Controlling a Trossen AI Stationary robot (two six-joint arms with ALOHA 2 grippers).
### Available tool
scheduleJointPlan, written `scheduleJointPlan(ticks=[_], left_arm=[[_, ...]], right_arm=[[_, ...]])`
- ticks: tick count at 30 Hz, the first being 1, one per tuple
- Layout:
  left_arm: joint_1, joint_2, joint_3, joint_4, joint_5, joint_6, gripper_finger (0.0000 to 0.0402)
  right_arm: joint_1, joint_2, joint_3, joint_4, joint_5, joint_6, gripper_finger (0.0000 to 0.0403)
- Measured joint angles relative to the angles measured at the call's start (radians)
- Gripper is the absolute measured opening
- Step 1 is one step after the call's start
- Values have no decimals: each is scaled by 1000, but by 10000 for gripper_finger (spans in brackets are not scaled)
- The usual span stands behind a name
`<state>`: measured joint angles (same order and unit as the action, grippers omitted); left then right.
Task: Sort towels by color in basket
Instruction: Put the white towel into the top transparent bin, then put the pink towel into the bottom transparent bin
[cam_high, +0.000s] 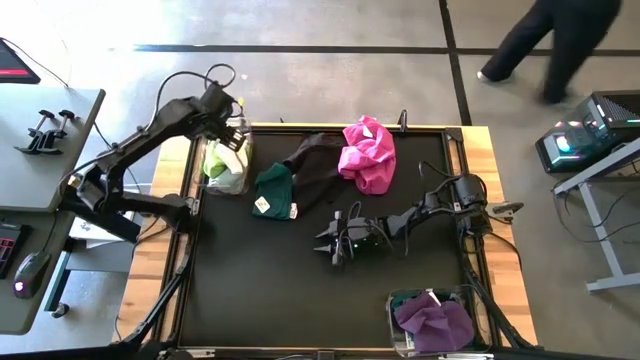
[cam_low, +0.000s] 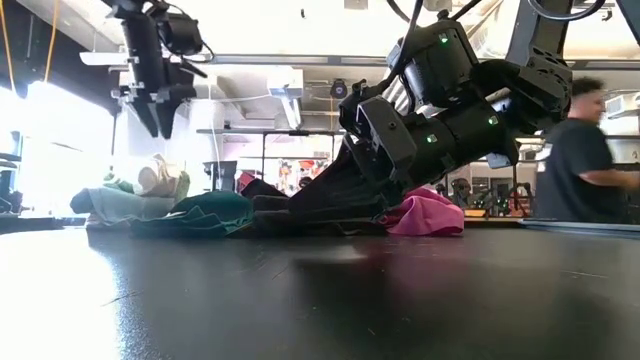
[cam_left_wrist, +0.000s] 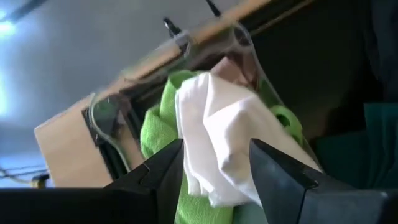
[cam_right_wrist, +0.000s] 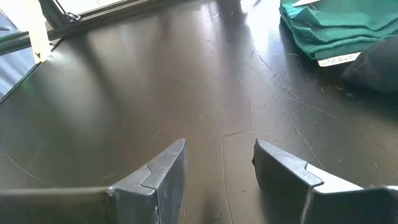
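Both fingers of the left gripper (cam_left_wrist: 214, 171) hang parted, seemingly empty, above the white towel (cam_left_wrist: 221, 134).

I can read no text, number or brand anywhere in these views. The only label-like things I see are a few small white tags, one of them at the edge of the dark teal-green folded cloth (cam_right_wrist: 329, 28) lying on the black table mat (cam_right_wrist: 155, 93); in the right wrist view it shows as a pale strip with faint marks too small for me to make out, and from the high view it is just a white speck on that cloth. The glowing lights on the computer case (cam_high: 585, 135) beside the table form no legible characters. The room behind the table in the low view is too blurred to yield any signs.
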<state>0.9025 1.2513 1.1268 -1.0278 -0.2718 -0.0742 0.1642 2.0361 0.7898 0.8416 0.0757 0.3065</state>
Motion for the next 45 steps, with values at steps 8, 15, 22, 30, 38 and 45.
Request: scheduleJointPlan(ticks=[8, 15, 22, 30, 38, 45], left_arm=[[7, -18, -280, 286, -28, -12, 150], [-17, -1, -441, 461, -95, -14, 133], [-43, -81, -294, 290, -87, -20, 129], [-161, -295, -212, 221, -87, -104, 129], [-383, -436, -331, 465, -16, -164, 129], [-608, -406, -530, 857, 43, -212, 129]], right_arm=[[-15, -55, -2, -38, -2, 28, 179], [-68, -361, 0, -435, 59, -59, 179], [-139, -604, 0, -784, 293, -98, 179], [-221, -596, -57, -934, 306, -59, 179], [-369, -569, -44, -876, 283, -177, 238], [-556, -511, 11, -868, 352, -127, 289]])
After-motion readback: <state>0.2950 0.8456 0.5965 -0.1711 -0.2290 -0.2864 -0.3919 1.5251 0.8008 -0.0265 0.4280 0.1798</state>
